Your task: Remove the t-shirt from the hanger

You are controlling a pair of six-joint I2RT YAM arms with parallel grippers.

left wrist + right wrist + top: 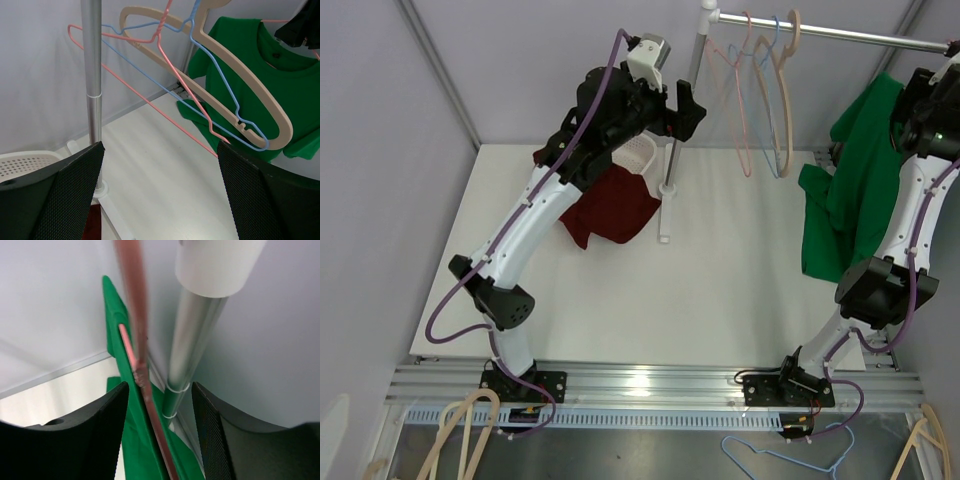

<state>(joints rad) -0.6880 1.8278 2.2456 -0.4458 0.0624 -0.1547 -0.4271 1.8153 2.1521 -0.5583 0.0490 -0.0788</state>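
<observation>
The green t-shirt (848, 200) is seen hanging at the right edge of the top view, not yet taken off a pink wire hanger (142, 375) at the right end of the clothes rail (840, 36). The right hand (160, 390) is raised to it. In its wrist view the fingers (75, 435) are held apart on either side of the hanger wire and the shirt fabric, and no contact can be made out. A metal post (192, 345) of the rack is seen just behind.

The left hand (160, 150) is held high at the upper middle of the top view, beside the rack's left post (91, 60). It is spread wide, with nothing between its fingers.

A beige hanger (240, 75), a blue hanger (216, 75) and a bare pink hanger (187, 87) are hung on the rail between the two hands.

On the white desk (720, 300), left of centre in the top view, a dark red garment (610, 212) is seen lying against a white perforated basket (638, 155).
</observation>
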